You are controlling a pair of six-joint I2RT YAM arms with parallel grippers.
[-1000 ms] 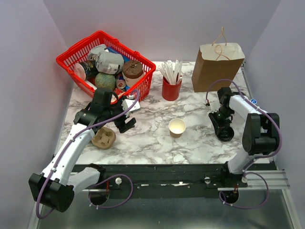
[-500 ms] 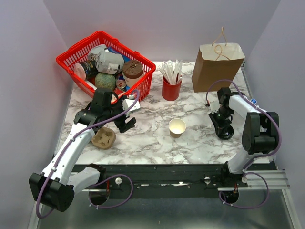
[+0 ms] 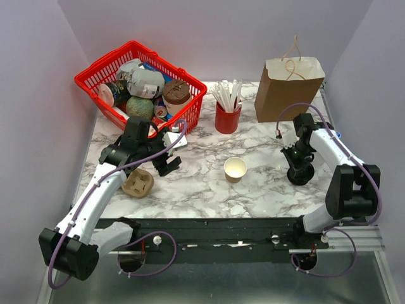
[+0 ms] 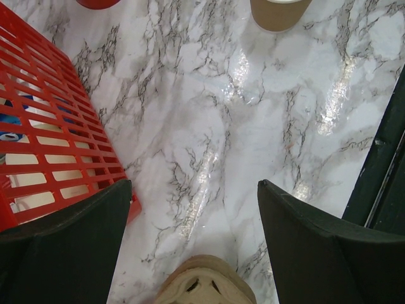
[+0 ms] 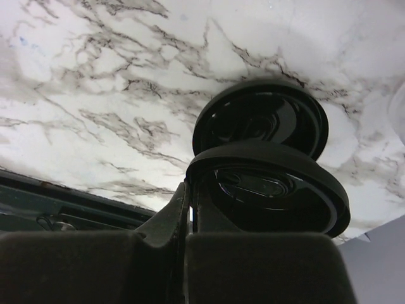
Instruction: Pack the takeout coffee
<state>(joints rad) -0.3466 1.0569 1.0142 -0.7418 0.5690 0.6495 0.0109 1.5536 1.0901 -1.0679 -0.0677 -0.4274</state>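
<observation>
No lidded brown takeout coffee cup is in view. A lidless tan paper cup (image 3: 235, 168) with a pale inside stands at mid-table; its base shows in the left wrist view (image 4: 278, 11). My right gripper (image 3: 297, 166) is shut on the rim of a loose black lid (image 5: 272, 190), held tilted just above the table. A second black lid (image 5: 259, 117) lies right below it. My left gripper (image 3: 166, 161) is open and empty (image 4: 193, 196), hovering over the marble beside a pulp cup carrier (image 3: 138, 182).
A brown paper bag (image 3: 288, 88) stands open at the back right. A red cup of straws (image 3: 228, 116) stands behind the tan cup. A red basket (image 3: 142, 82) full of goods sits at the back left, and its wall shows in the left wrist view (image 4: 44, 126).
My right arm has swung its elbow out to the right, and the gripper has kept hold of the black lid at nearly the same spot. The left arm has not moved.
</observation>
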